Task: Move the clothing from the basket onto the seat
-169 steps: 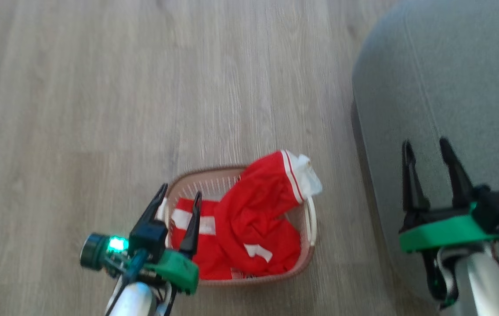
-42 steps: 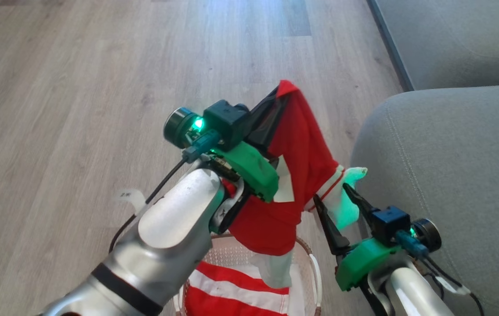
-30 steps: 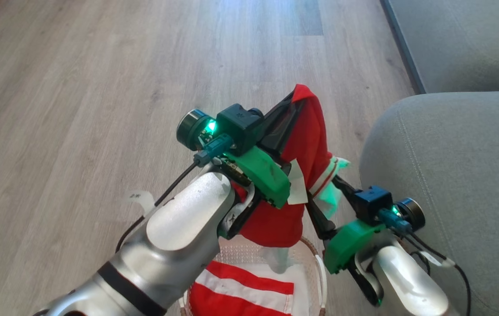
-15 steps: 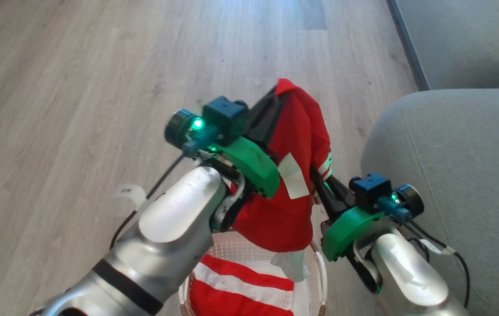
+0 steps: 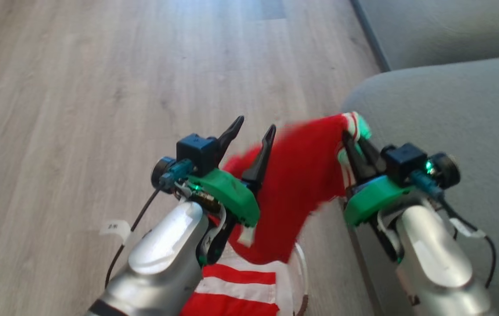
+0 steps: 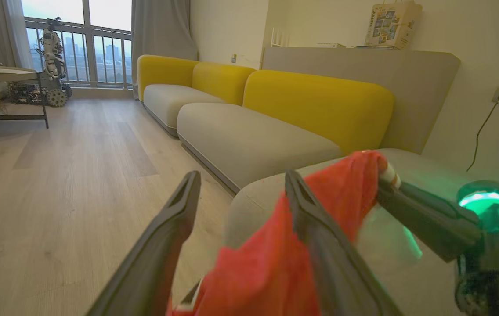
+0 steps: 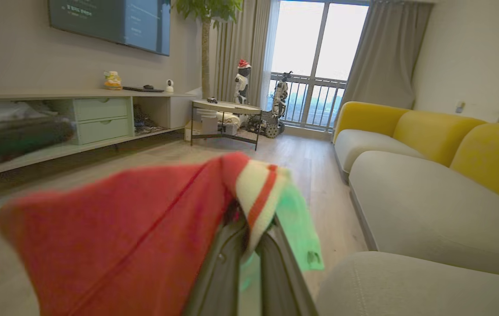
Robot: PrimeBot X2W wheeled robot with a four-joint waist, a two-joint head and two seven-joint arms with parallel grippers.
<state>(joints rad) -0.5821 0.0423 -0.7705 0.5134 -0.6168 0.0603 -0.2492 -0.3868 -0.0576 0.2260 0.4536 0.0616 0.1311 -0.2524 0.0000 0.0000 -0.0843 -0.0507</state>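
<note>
One red garment (image 5: 298,188) hangs in the air, pinched at its striped trim by our right gripper (image 5: 355,142), near the edge of the seat (image 5: 451,109). Our left gripper (image 5: 254,127) stands wide, with the cloth draping just beside one finger. The other garment (image 5: 232,294) lies in the basket (image 5: 303,267) below.

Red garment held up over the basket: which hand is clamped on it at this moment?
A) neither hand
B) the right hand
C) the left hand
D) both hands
B: the right hand is shut on the striped hem of the red garment, while the left hand stands open.
</note>
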